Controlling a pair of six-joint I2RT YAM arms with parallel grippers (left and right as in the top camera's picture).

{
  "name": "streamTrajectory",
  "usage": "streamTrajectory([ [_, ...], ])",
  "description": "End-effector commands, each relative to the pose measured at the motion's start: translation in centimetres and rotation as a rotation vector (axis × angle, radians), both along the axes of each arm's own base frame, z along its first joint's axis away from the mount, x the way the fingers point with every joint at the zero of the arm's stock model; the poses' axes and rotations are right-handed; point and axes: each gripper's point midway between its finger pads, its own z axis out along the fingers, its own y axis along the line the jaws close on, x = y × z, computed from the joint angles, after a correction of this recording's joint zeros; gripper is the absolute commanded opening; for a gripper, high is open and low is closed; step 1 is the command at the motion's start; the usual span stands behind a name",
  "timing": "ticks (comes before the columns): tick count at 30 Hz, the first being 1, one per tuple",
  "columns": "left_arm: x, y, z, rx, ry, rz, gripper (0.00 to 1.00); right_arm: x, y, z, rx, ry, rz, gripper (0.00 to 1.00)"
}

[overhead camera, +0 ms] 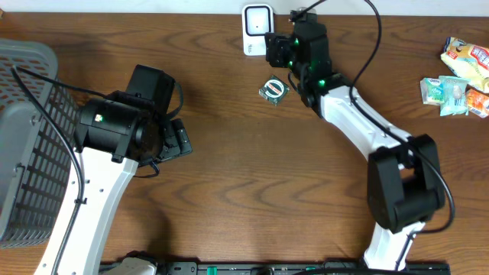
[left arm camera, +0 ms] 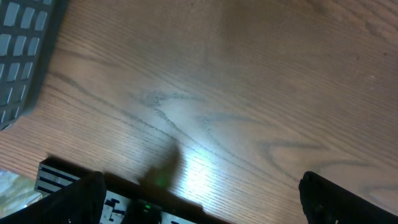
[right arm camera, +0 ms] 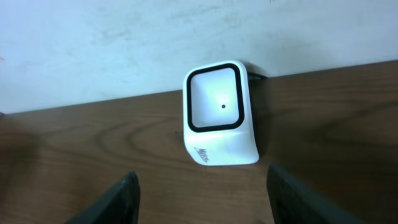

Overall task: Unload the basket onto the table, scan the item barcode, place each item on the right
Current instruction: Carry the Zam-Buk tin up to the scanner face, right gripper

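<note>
The item, a small green and white packet [overhead camera: 273,90], lies on the wooden table just in front of the white barcode scanner [overhead camera: 257,29]. My right gripper [overhead camera: 273,50] hovers beside the scanner, above and behind the packet. In the right wrist view the right gripper [right arm camera: 205,200] stands open with only bare wood between its fingers. It faces the scanner [right arm camera: 219,115], whose dark-rimmed window looks back at it. The packet does not show in that view. Off to the left, my left gripper [overhead camera: 179,142] is wide open over bare table and holds nothing [left arm camera: 205,202].
A grey mesh basket [overhead camera: 23,153] stands at the table's left edge, and its corner shows in the left wrist view [left arm camera: 25,43]. Several snack packets [overhead camera: 458,76] lie at the far right. The scanner sits against the back wall.
</note>
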Motion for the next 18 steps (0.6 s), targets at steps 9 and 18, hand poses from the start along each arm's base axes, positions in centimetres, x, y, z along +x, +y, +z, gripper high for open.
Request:
streamTrajectory([
  [9, 0.0, 0.2, 0.2, -0.001, -0.008, 0.014, 0.98, 1.2, 0.8, -7.5, -0.043, 0.406, -0.063, 0.7],
  [18, 0.0, 0.2, 0.2, -0.002, -0.009, 0.014, 0.97, -0.3, 0.6, -6.1, -0.086, 0.575, -0.051, 0.79],
])
